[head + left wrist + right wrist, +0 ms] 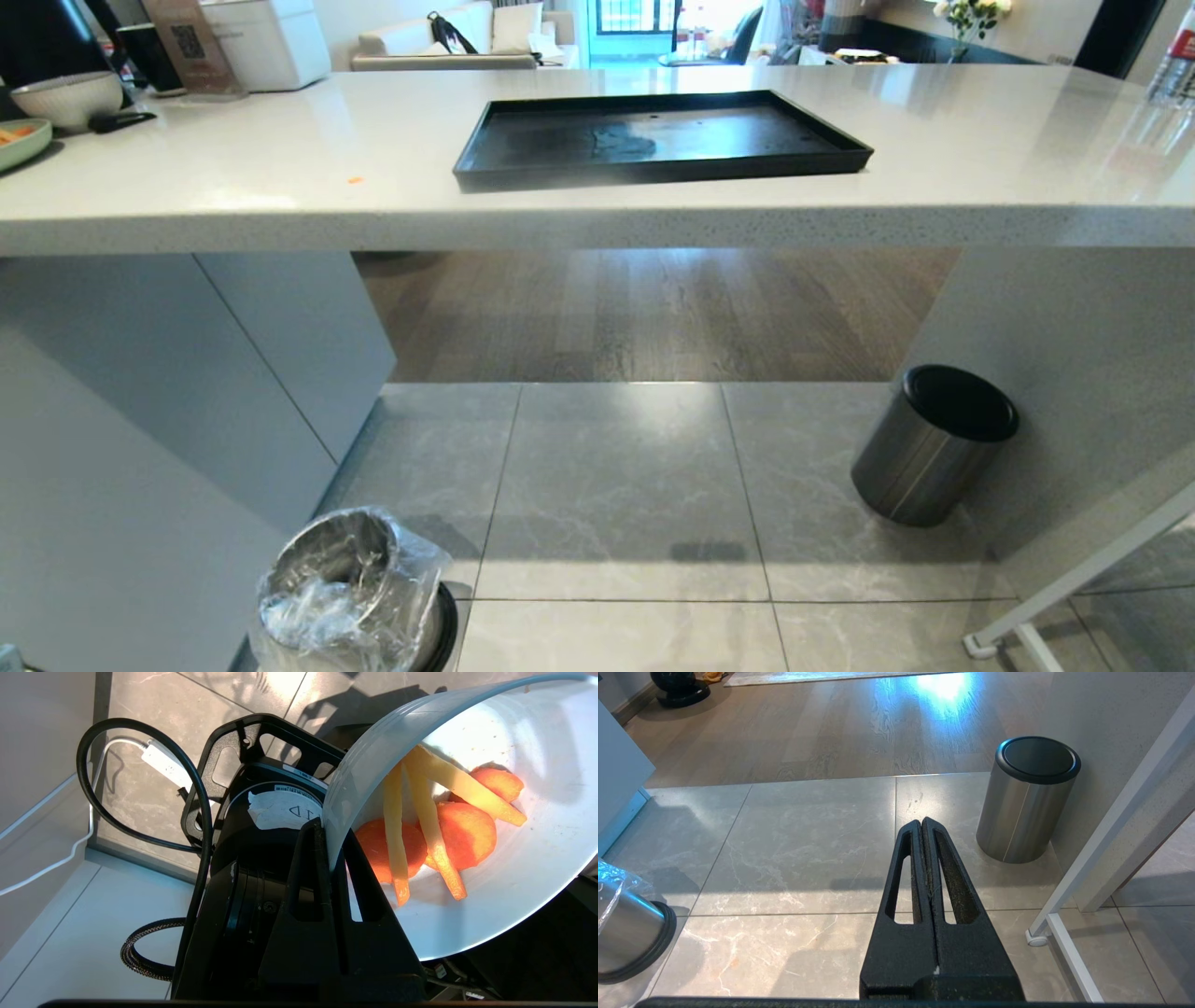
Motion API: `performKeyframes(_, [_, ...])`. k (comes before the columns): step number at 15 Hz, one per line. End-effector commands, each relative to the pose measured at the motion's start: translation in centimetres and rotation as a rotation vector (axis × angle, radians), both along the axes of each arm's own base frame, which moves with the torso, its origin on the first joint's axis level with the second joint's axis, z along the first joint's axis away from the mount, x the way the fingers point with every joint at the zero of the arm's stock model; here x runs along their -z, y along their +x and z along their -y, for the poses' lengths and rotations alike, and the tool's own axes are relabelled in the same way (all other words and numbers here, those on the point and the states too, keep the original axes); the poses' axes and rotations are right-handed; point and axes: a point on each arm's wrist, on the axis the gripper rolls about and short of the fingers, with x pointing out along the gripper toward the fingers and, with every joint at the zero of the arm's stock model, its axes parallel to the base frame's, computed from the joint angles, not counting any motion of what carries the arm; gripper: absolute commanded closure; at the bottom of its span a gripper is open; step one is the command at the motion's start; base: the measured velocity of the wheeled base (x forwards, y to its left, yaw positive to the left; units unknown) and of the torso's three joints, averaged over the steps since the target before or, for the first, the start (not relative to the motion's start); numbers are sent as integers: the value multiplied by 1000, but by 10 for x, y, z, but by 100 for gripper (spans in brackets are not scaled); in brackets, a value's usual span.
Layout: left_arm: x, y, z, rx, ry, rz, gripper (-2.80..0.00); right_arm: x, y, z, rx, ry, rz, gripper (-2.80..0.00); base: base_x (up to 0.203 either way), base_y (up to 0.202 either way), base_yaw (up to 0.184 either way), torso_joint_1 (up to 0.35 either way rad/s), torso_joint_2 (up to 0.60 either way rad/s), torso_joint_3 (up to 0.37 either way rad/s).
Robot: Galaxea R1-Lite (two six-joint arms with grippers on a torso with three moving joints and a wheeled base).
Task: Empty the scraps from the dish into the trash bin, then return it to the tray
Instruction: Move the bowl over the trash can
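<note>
One dish [514, 896], white and deep, is seen in the left wrist view, tilted on its side and clamped by its rim between the closed fingers of the left gripper [327, 833]. Inside the dish, the scraps [434, 835] are counted as three orange carrot slices and three pale yellow sticks, resting against the lower wall. Behind the gripper, a black robot part with a looped black cable [140, 779] is seen above the tiled floor [154, 700]. The right gripper [923, 826] is shown fully closed on nothing, hanging above the floor tiles. In the head view, one trash bin [350, 597] with a crinkled clear liner stands nearest, at the lower left on the floor. One matte steel cylinder with a black top [934, 443] stands farther off at the right. On the surface [280, 177] beyond, one black tray [658, 135] lies with wet smears and nothing on it. At the far left of the surface, one greyish-white bowl [67, 98] and the edge of one green plate [23, 145] are seen.
</note>
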Motion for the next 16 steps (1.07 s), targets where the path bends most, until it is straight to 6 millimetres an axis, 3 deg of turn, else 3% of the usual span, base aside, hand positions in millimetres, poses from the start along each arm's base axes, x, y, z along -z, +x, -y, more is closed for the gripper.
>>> performKeyframes(1, [0, 0, 0, 0, 0, -6, 0, 0, 0, 0, 0, 0, -1, 0, 0, 0, 0, 0, 0, 0])
performKeyframes(16, [-1, 0, 0, 2, -5, -2, 0, 0, 0, 0, 0, 0, 1, 0, 0, 0, 0, 0, 0, 0])
